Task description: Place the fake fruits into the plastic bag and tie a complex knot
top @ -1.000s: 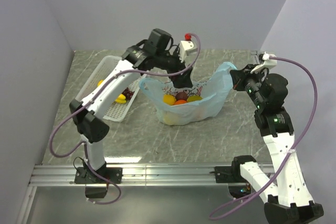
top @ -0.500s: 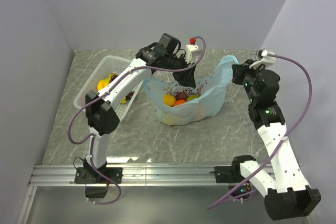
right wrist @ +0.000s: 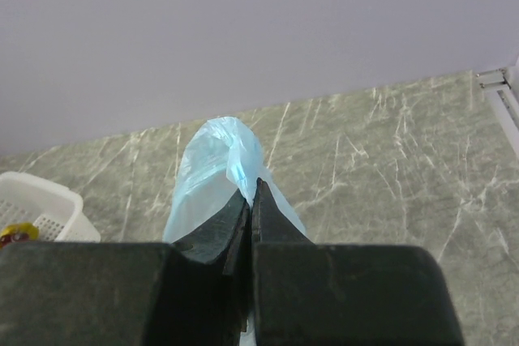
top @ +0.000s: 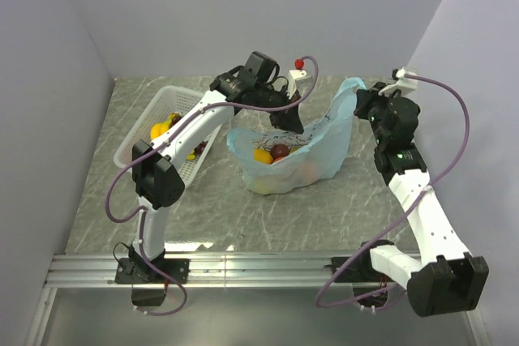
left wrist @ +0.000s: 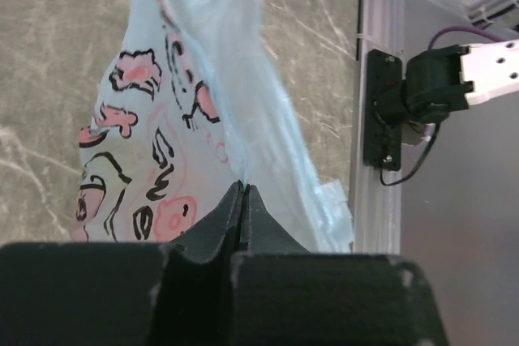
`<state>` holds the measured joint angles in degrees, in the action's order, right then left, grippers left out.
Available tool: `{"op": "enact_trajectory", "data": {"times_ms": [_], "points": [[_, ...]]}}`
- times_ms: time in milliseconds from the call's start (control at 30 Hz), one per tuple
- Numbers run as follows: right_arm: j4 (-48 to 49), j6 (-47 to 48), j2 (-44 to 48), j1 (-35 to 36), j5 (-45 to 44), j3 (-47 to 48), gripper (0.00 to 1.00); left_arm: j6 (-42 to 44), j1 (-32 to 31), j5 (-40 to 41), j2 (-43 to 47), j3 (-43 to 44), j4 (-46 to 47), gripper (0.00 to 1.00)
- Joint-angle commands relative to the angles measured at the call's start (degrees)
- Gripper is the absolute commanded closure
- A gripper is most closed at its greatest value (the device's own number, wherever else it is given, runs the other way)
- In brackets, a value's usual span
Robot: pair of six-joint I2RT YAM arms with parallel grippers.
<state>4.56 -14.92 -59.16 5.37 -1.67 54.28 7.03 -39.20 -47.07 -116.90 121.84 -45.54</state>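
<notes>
Thin, crinkly light-blue translucent plastic bag (top: 318, 160) sits mid-counter (top: 211, 208), mouth sagging open, held up at its right end. Left gripper (left wrist: 243, 194) is pressed flat on the printed film at the bag's rim, no gap showing. Right gripper (right wrist: 252, 192) is pinched on a bunched blue handle, raised to the far right. Glossy fake fruits (top: 272, 152), orange-yellow and dark, lie low in the bag. A yellow fruit (top: 160, 129) and something dark sit in the white latticed plastic basket (top: 180, 91) at left.

Step, as I read it: only the right bag end taken up for tying, though the basket is not emptied. To do it well, lift evenly and bring the ends together above the load. Keep the film taut but unstrained, and keep the fruit low.

Only the top view shows the fruit in the bag and the sag between the arms. The left wrist view best shows the pink-and-black print. The right wrist view best shows the handle's rounded tip past the fingers.
</notes>
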Motion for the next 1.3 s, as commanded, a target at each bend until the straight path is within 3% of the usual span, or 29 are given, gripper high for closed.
{"op": "enact_trajectory", "data": {"times_ms": [0, 67, 167, 200, 300, 467, 733, 833, 933, 1067, 1100, 1200, 1233, 1267], "points": [[6.16, 0.06, -1.92, -0.01, -1.49, 0.38, 1.00, 0.45, -0.26, -4.88, 0.89, -0.20, -0.25, 0.99], [6.52, -0.37, -3.24, -0.09, -1.40, 1.09, 1.00, 0.09, -0.35, -4.35, 0.01, 0.59, -1.22, 0.91], [7.13, -0.81, -4.30, 0.00, -1.14, 1.70, 1.00, -1.22, -0.61, -2.59, -1.13, 1.29, -1.83, 0.68], [7.48, -0.99, -4.39, 0.00, -1.05, 1.70, 1.00, -1.40, -0.61, -2.68, -1.22, 1.21, -1.83, 0.53], [7.83, -1.08, -4.83, -0.09, -0.70, 1.79, 1.00, -2.80, -0.96, -2.41, -0.87, -0.20, -0.52, 0.35], [8.45, -0.99, -5.00, 0.00, -0.26, 1.27, 1.00, -3.60, -1.58, -3.03, -1.57, -0.20, -0.78, 0.27], [9.33, -0.64, -6.41, -0.01, -0.17, 1.44, 1.00, -4.48, -3.16, -3.12, -2.28, -0.38, 0.89, 0.25], [9.59, -0.55, -6.67, -0.09, -0.26, 1.62, 1.00, -4.39, -4.30, 0.65, -2.45, -0.99, 2.37, 0.24], [9.59, -0.55, -6.67, -0.09, 0.26, 1.70, 1.00, -3.52, -6.14, 11.53, -2.89, -2.31, 3.53, 0.30], [9.51, 0.59, -6.85, 0.00, 5.43, 1.35, 1.00, -1.32, -7.03, 19.11, -4.56, -3.36, 2.91, 0.66], [8.81, 0.85, -7.11, -0.09, 7.02, 1.44, 1.00, -1.23, -7.03, 19.90, -4.82, -3.63, 2.82, 0.82], [3.74, 2.86, -8.08, -0.09, 16.86, 3.45, 0.67, 0.61, -6.07, 16.85, -4.83, -6.08, 3.61, 1.00], [1.36, 3.40, -8.34, -0.09, 19.14, 4.51, 0.41, 1.32, -5.02, 12.75, -3.96, -8.09, 3.96, 1.00], [-1.54, 4.27, -8.78, -0.18, 22.73, 5.91, 0.31, 3.24, -4.49, 10.88, -3.34, -9.15, 4.40, 1.00]]}}
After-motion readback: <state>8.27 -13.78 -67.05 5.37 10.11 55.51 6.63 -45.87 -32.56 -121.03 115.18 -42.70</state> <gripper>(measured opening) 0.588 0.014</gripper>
